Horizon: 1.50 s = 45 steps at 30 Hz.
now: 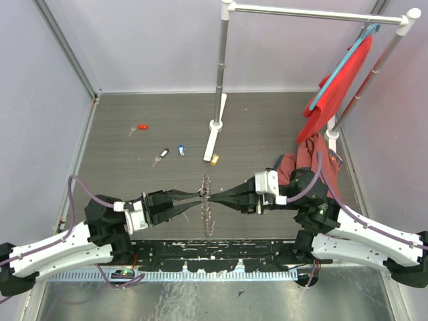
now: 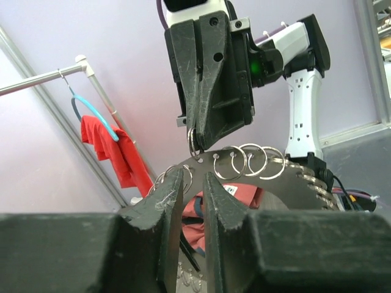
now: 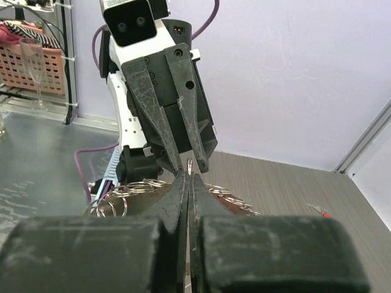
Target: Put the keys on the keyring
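The keyring (image 1: 208,215) stands on edge between both arms at mid table, a dark ring fringed with small silvery split rings (image 2: 256,160). My right gripper (image 1: 212,196) is shut on one small ring at its top rim (image 2: 194,140). My left gripper (image 2: 194,174) faces it with its jaws a narrow gap apart astride the rim; I see no clamp. In the right wrist view the left gripper (image 3: 190,166) flanks that same small ring above my right gripper (image 3: 190,178). The keys lie on the floor beyond: red (image 1: 142,127), black (image 1: 164,154), blue (image 1: 180,151), yellow (image 1: 215,159).
A white clothes rack stands at the back, its pole base (image 1: 215,124) close to the yellow key. A red garment on a blue hanger (image 1: 338,83) hangs at right, with a reddish cloth heap (image 1: 302,162) under it beside my right arm. Walls close in left and right.
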Each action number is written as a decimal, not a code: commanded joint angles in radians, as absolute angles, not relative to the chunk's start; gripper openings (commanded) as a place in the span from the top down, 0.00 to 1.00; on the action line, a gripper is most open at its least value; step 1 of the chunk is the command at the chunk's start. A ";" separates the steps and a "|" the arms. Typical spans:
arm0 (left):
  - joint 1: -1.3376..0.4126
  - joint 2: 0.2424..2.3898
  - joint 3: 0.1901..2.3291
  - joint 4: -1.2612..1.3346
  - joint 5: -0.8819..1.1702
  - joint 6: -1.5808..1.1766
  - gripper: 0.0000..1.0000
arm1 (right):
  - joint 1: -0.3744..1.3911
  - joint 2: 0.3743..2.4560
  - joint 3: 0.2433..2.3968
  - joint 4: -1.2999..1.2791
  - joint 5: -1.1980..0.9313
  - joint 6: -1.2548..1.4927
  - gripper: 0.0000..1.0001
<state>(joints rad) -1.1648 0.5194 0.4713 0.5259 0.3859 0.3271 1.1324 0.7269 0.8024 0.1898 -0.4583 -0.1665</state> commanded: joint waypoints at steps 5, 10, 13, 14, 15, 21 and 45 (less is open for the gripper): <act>-1.164 0.561 0.454 0.744 0.340 0.252 0.77 | 1.137 0.739 0.805 0.355 -0.472 -0.132 0.99; -1.163 0.582 0.461 0.754 0.369 0.241 0.76 | 1.137 0.742 0.804 0.356 -0.476 -0.130 0.99; -1.163 0.592 0.459 0.753 0.378 0.239 0.75 | 1.137 0.740 0.802 0.357 -0.475 -0.130 0.99; -1.163 0.593 0.460 0.752 0.380 0.237 0.74 | 1.137 0.739 0.802 0.358 -0.475 -0.130 0.99; -1.164 0.595 0.459 0.752 0.382 0.235 0.73 | 1.137 0.739 0.802 0.358 -0.474 -0.129 0.99; -1.162 0.597 0.457 0.747 0.400 0.232 0.69 | 1.137 0.730 0.798 0.355 -0.459 -0.133 0.99; -1.163 0.623 0.462 0.723 0.403 0.232 0.74 | 1.137 0.732 0.797 0.353 -0.462 -0.136 0.99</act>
